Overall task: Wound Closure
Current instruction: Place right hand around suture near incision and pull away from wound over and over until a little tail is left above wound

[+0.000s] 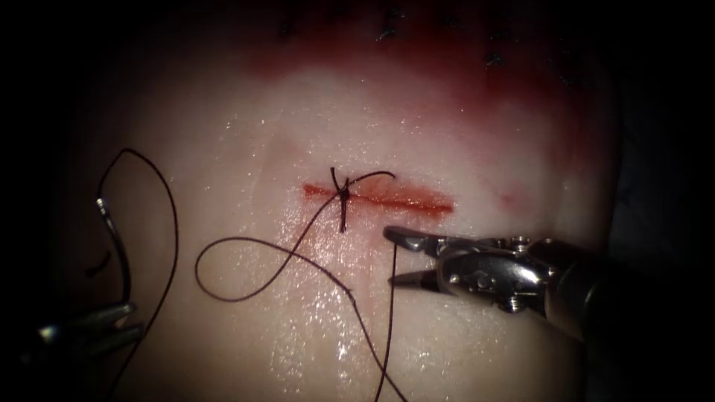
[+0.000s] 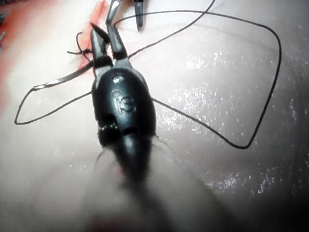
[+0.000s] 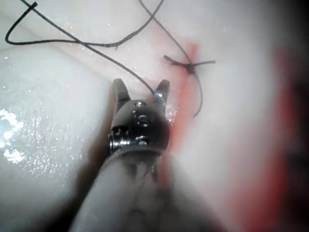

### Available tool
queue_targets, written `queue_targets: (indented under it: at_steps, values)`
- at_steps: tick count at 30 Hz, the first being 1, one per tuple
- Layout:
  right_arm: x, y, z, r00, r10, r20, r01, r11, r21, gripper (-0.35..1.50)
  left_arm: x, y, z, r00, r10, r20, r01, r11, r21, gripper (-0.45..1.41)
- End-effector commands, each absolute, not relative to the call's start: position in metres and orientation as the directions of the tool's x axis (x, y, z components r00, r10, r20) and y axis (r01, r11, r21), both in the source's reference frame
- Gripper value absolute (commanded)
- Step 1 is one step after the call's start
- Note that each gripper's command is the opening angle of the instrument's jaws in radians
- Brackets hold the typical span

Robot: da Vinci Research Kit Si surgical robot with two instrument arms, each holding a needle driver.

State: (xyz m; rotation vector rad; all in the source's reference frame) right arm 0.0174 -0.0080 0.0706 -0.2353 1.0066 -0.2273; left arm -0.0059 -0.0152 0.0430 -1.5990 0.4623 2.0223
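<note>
Two needle drivers work over a pale slab of tissue (image 1: 246,357) with a short cut (image 1: 410,201) running left to right across its middle. One knot (image 1: 344,193) already sits near the cut's left end, with short tails sticking out of it.

The right tool (image 1: 390,257) comes in from the tissue's right edge and lies just on the near side of the cut, close to its right half. Its jaws are spread wide and grip nothing. A strand of thread (image 1: 392,320) runs from the tissue's near edge up into the gap between them, crossing the tool's long axis almost squarely. The knot lies up and to the left of these jaws. This tool is much the nearer of the two to it.

The left tool (image 1: 93,327) sits far off, by the near-left corner of the tissue. Its jaws appear pressed on the needle (image 1: 119,249), near the end away from the thread. The needle curves upward, free of the tissue, left of the cut. Red fluid (image 1: 477,67) stains the far edge.
</note>
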Motion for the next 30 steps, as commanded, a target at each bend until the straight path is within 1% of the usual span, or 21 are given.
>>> queue_targets:
  at_steps: [1,2,5,9,14,15,19,22,25,27,29,30]
  values:
    - [0.0177,-0.008,0.071,0.485,-0.302,-0.821,0.112,0.952,-0.284,-0.16,-0.0064,-0.015,0.044,-0.170,0.183,-0.968,-0.586,-0.809,-0.050,-0.35]
    - [0.0176,-0.008,0.071,0.491,-0.300,-0.818,0.139,0.954,-0.266,-0.35,-0.0064,-0.015,0.044,-0.170,0.183,-0.968,-0.586,-0.809,-0.050,-0.35]
    - [0.0171,-0.008,0.070,0.493,-0.304,-0.815,0.156,0.953,-0.261,-0.35,-0.0063,-0.015,0.043,-0.171,0.183,-0.968,-0.586,-0.809,-0.050,-0.35]
    - [0.0157,-0.011,0.069,0.458,-0.321,-0.829,0.183,0.946,-0.266,-0.35,-0.0063,-0.015,0.043,-0.171,0.183,-0.968,-0.586,-0.809,-0.050,-0.35]
    - [0.0154,-0.015,0.066,0.438,-0.327,-0.838,0.219,0.942,-0.253,-0.35,-0.0064,-0.015,0.043,-0.171,0.183,-0.968,-0.586,-0.809,-0.049,-0.35]
    - [0.0156,-0.018,0.065,0.432,-0.331,-0.839,0.263,0.936,-0.234,-0.35,-0.0065,-0.015,0.043,-0.175,0.178,-0.968,-0.586,-0.809,-0.043,-0.35]
    - [0.0161,-0.021,0.063,0.426,-0.335,-0.840,0.305,0.928,-0.214,-0.35,-0.0065,-0.015,0.043,-0.176,0.177,-0.968,-0.586,-0.809,-0.042,-0.35]
    - [0.0175,-0.028,0.059,0.375,-0.327,-0.867,0.407,0.899,-0.162,-0.35,-0.0065,-0.015,0.043,-0.176,0.177,-0.968,-0.586,-0.809,-0.041,-0.35]
    - [0.0185,-0.030,0.058,0.354,-0.319,-0.879,0.458,0.878,-0.134,-0.35,-0.0064,-0.015,0.043,-0.176,0.177,-0.968,-0.586,-0.809,-0.041,-0.35]
    - [0.0191,-0.032,0.058,0.349,-0.320,-0.881,0.484,0.866,-0.123,-0.35,-0.0065,-0.015,0.043,-0.176,0.177,-0.968,-0.587,-0.809,-0.041,-0.35]
    - [0.0200,-0.032,0.057,0.334,-0.302,-0.893,0.462,0.878,-0.125,-0.35,-0.0066,-0.015,0.043,-0.177,0.177,-0.968,-0.588,-0.808,-0.040,-0.35]
    - [0.0203,-0.031,0.057,0.334,-0.283,-0.899,0.389,0.910,-0.142,0.57,-0.0066,-0.015,0.043,-0.177,0.177,-0.968,-0.588,-0.808,-0.040,-0.35]
